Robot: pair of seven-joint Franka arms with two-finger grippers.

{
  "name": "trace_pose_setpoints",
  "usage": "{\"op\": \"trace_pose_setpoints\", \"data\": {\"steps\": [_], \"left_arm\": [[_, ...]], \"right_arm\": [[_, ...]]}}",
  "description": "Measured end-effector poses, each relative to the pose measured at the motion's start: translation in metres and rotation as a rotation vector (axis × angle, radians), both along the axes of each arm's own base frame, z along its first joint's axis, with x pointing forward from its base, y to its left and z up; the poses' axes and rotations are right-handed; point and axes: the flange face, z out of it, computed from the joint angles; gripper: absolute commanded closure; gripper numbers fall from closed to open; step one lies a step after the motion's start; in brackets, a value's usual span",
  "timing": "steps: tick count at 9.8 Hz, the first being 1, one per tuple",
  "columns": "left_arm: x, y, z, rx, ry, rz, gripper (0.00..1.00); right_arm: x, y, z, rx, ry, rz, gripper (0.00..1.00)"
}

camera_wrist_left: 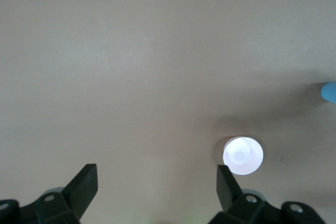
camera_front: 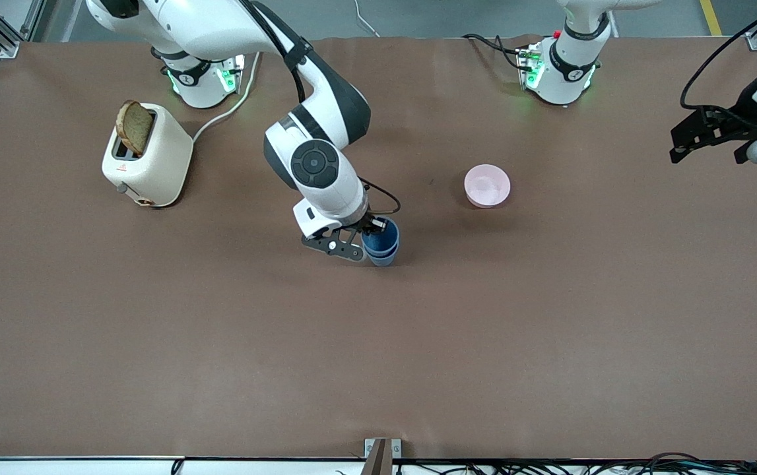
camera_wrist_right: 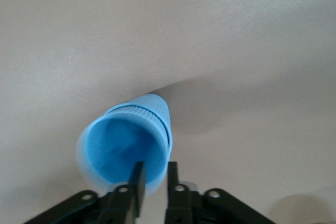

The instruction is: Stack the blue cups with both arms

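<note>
Two matte blue cups (camera_front: 381,244), tapered and nested, stand mid-table (camera_front: 378,343), at eight o'clock from the round pink bowl (camera_front: 487,185). The right tool (camera_front: 373,232) is letting go of the upper cup's thin rim. The left tool (camera_front: 708,135) waits spread at the table's three o'clock edge.

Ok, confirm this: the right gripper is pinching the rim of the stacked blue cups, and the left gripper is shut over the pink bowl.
None of that holds: the left gripper is open, as the left wrist view shows. The right gripper is letting go of the rim of the stacked blue cups, and the pink bowl lies well off to one side of the left gripper.
</note>
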Motion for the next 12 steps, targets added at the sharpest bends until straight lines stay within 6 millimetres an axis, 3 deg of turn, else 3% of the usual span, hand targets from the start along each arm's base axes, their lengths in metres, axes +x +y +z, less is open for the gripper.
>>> {"op": "trace_pose_setpoints", "data": {"steps": [2,3,4,5,6,7,8,10,12], "left_arm": [[0.0,0.0,-0.005,0.001,0.01,0.0,0.0],[0.0,-0.001,-0.007,0.002,0.014,-0.002,0.0],[0.0,-0.004,-0.008,0.002,0.017,-0.007,0.0],[-0.001,-0.006,-0.008,0.003,0.018,-0.01,0.0],[-0.001,-0.006,-0.008,0.003,0.017,-0.011,0.0],[-0.001,-0.006,-0.008,0.003,0.017,-0.012,0.0],[-0.001,-0.007,-0.008,0.003,0.018,-0.013,0.0],[-0.001,-0.009,-0.009,0.003,0.018,-0.016,0.0],[-0.001,-0.008,-0.009,0.003,0.018,-0.018,0.0]], "right_arm": [[0.001,0.002,0.004,0.004,-0.014,0.004,0.0],[0.008,-0.002,0.017,-0.003,-0.054,0.008,0.0],[0.019,-0.019,0.049,-0.03,-0.108,0.006,0.0],[0.03,-0.052,0.092,-0.063,-0.131,-0.022,0.0],[0.044,-0.107,0.144,-0.086,-0.138,-0.04,0.0],[0.055,-0.181,0.191,-0.101,-0.131,-0.033,0.0],[0.061,-0.254,0.224,-0.115,-0.115,-0.046,0.0],[0.064,-0.363,0.25,-0.166,-0.119,-0.034,0.0],[0.057,-0.453,0.267,-0.171,-0.113,0.083,0.0]]}}
